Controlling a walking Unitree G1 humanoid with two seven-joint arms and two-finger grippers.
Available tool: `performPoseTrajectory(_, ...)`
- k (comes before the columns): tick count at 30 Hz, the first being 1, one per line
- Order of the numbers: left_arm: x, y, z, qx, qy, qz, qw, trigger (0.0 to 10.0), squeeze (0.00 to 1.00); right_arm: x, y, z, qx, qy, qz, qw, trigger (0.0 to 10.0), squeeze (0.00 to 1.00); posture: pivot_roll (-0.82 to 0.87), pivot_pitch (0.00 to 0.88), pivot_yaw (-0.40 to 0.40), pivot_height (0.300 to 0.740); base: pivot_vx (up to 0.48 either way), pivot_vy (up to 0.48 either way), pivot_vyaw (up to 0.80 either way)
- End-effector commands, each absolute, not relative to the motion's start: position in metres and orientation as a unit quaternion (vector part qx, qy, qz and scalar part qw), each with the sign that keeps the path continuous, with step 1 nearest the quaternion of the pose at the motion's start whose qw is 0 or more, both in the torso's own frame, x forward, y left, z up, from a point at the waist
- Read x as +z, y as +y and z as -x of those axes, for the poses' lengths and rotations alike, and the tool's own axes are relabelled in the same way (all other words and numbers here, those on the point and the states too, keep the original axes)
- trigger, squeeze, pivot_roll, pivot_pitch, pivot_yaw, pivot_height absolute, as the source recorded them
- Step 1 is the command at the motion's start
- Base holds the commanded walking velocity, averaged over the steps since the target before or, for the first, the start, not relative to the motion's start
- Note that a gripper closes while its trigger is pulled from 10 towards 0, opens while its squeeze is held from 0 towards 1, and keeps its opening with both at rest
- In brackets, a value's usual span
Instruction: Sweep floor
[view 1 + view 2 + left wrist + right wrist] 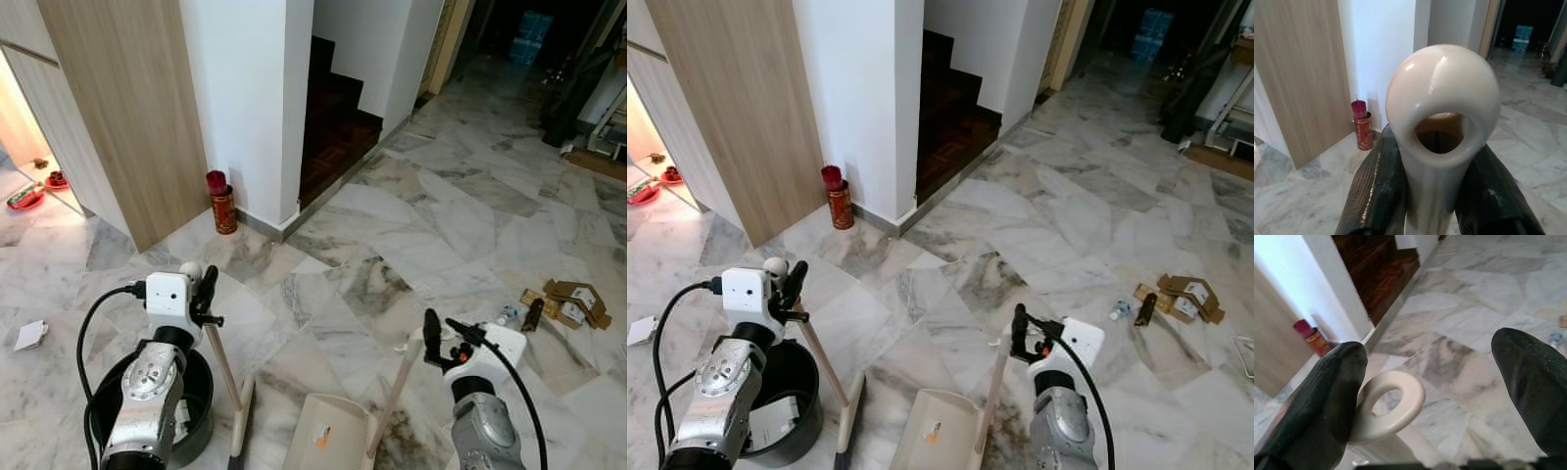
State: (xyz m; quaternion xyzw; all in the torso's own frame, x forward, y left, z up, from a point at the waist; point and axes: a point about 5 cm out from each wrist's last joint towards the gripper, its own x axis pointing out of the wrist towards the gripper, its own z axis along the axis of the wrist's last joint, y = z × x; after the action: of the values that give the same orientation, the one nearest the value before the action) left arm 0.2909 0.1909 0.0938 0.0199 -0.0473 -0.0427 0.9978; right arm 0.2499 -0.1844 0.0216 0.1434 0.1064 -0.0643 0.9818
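While the head views look down at a marble floor [411, 245], the left gripper [201, 289] sits clamped on the top of a broom handle [223, 364], whose head [241, 421] rests on the floor just left of the dustpan [328, 436]. Right gripper [446, 338] is up at the top of the dustpan handle [392, 397], fingers spread apart, one finger beside the handle's end loop. Dustpan is at the bottom centre of the floor, between the two arms. A black bucket [201, 392] sits just left of the broom, under the left arm. Cardboard scraps [573, 302] and a small bottle [506, 315] lie on the floor well right of the dustpan. A red tin [224, 209] stands against the white wall [240, 98], well beyond the dustpan, beside the dark stairs [333, 127].

Left wrist view: both black fingers [1374, 191] pressed against the cream handle top [1442, 122] (ring-shaped end with a hole), closed tight on it. Red tin [1363, 129] by the wall behind.

Right wrist view: fingers [1317, 396] wide apart, nothing gripped between them; the cream loop of the dustpan handle [1388, 406] touches the inside of one finger, other finger well clear of it. Red tin [1312, 337] and stairs [1383, 271] in the background.
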Motion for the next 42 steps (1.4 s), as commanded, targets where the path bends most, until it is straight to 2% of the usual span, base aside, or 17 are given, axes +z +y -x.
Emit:
performPoseTrajectory(1,0.105,0.190,-0.294,-0.044,-0.071,-0.025,0.996,10.0,0.00,0.008,-0.185,-0.241,-0.071,0.139,-0.151,0.976,10.0,0.00,0.09,0.003,-0.070,0.740,0.000,0.000,0.00)
performPoseTrajectory(5,0.106,0.191,-0.294,-0.043,-0.073,-0.024,0.996,10.0,0.00,0.019,-0.188,-0.245,-0.074,0.096,-0.165,0.979,10.0,0.00,0.09,0.001,-0.068,0.740,0.000,0.000,0.00)
performPoseTrajectory(12,0.106,0.190,-0.294,-0.046,-0.073,-0.025,0.996,10.0,0.00,0.020,-0.186,-0.248,-0.058,0.096,-0.180,0.977,10.0,0.00,0.09,0.001,-0.068,0.740,0.000,0.000,0.00)
performPoseTrajectory(19,0.106,0.189,-0.294,-0.045,-0.072,-0.025,0.996,10.0,0.00,0.014,-0.180,-0.246,-0.029,0.106,-0.128,0.986,10.0,0.00,0.09,0.001,-0.070,0.740,0.000,0.000,0.00)
performPoseTrajectory(23,0.106,0.189,-0.294,-0.044,-0.073,-0.024,0.996,10.0,0.00,0.010,-0.177,-0.247,0.005,0.112,-0.051,0.992,10.0,0.00,0.09,0.002,-0.071,0.740,0.000,0.000,0.00)
performPoseTrajectory(42,0.105,0.186,-0.295,-0.052,-0.071,-0.021,0.996,10.0,0.00,0.014,-0.180,-0.269,-0.018,0.092,-0.010,0.996,10.0,0.00,0.09,0.000,-0.073,0.740,0.000,0.000,0.00)
